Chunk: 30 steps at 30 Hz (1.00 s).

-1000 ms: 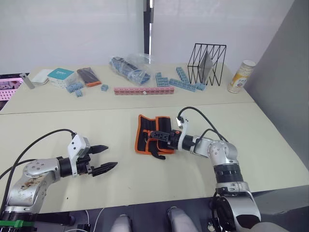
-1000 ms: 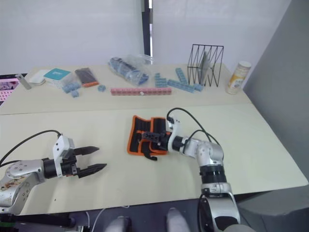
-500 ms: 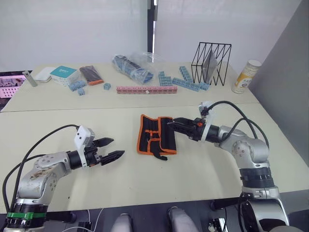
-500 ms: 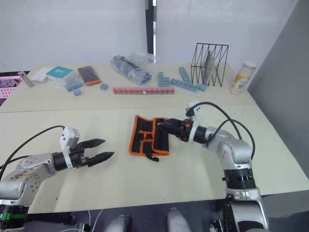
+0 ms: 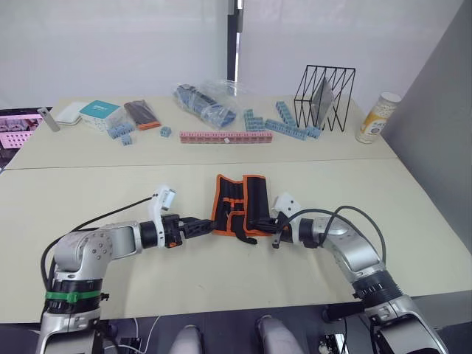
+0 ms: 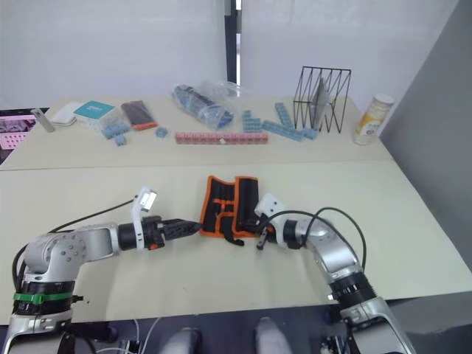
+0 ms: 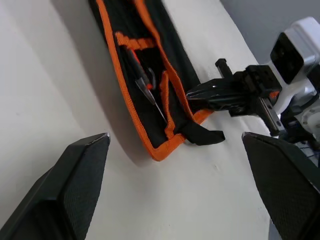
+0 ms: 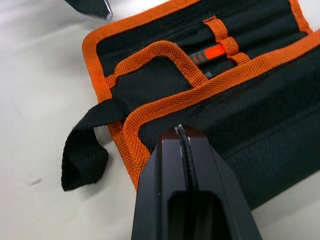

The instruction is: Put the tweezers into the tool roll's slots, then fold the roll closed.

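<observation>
The tool roll (image 5: 240,200) lies mid-table, black with orange trim, its right flap folded over the inner face. Slim black tweezers (image 7: 148,86) sit tucked in the slots (image 8: 223,44) under an orange loop. A black strap (image 8: 82,156) trails from the roll's near end. My right gripper (image 8: 180,132) is shut, its tips resting on the flap's orange edge at the near right corner; whether fabric is pinched I cannot tell. At the roll's near left edge my left gripper (image 5: 205,226) stands wide open, holding nothing.
Along the back of the table are a pink block strip (image 5: 225,136), blue blocks (image 5: 284,125), a plastic bag (image 5: 206,99), a black wire rack (image 5: 324,96), a can (image 5: 378,116) and a dark packet with an orange end (image 5: 141,114).
My right gripper has shut and swung from the roll's right side to its near right corner. The left arm has moved right, up to the roll's left edge, still open.
</observation>
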Each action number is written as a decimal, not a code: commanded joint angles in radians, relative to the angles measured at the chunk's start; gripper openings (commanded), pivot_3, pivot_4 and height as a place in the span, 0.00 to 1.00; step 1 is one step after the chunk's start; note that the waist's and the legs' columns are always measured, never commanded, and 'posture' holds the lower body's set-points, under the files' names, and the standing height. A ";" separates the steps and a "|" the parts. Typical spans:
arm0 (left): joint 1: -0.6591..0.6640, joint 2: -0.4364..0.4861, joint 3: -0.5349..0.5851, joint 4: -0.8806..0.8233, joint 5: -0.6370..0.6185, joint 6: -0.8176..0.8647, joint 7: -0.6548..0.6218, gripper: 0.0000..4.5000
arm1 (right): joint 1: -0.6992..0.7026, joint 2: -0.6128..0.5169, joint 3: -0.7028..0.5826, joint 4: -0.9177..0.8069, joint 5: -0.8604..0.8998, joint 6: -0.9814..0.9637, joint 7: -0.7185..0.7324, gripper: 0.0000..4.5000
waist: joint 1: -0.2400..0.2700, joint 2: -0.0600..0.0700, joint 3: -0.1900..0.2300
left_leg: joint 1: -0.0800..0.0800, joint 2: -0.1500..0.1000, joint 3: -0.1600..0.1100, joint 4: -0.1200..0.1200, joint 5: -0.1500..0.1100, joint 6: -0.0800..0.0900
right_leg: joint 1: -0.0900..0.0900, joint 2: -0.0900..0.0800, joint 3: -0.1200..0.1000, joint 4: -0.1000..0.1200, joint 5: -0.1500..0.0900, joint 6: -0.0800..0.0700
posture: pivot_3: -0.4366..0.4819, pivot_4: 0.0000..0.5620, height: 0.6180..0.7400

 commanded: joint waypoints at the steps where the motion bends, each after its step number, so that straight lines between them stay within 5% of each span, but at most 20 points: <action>1: -0.053 -0.030 0.042 0.035 -0.014 0.028 0.052 1.00 | 0.018 0.006 0.003 0.024 -0.031 0.001 -0.017 0.00 | 0.000 0.000 0.000 | 0.001 0.000 0.000 0.000 0.000 0.000 | 0.001 0.000 0.000 0.000 0.000 0.000 | 0.48 0.27 0.97; 8: -0.057 -0.050 -0.033 0.079 0.059 -0.043 0.034 1.00 | 0.032 0.009 0.003 0.007 -0.039 0.014 -0.028 0.00 | 0.000 0.000 0.000 | 0.004 0.000 0.000 0.000 0.000 0.000 | 0.003 0.000 0.000 0.000 0.000 0.000 | 0.48 0.27 0.97; 22: -0.111 -0.063 -0.074 0.165 0.151 -0.192 -0.046 0.02 | 0.016 0.026 -0.025 -0.050 -0.013 0.079 -0.046 0.00 | -0.001 -0.001 -0.001 | 0.003 0.000 0.000 0.000 0.000 -0.001 | 0.002 0.000 0.001 0.000 0.001 0.000 | 0.48 0.27 0.97; 30: -0.250 0.035 -0.165 0.361 0.310 -0.391 -0.194 0.00 | -0.062 0.084 -0.013 0.030 -0.049 0.057 -0.079 0.00 | -0.001 -0.001 -0.001 | 0.001 0.000 0.000 0.000 0.000 -0.001 | 0.001 0.000 0.001 0.000 0.001 -0.001 | 0.48 0.27 0.97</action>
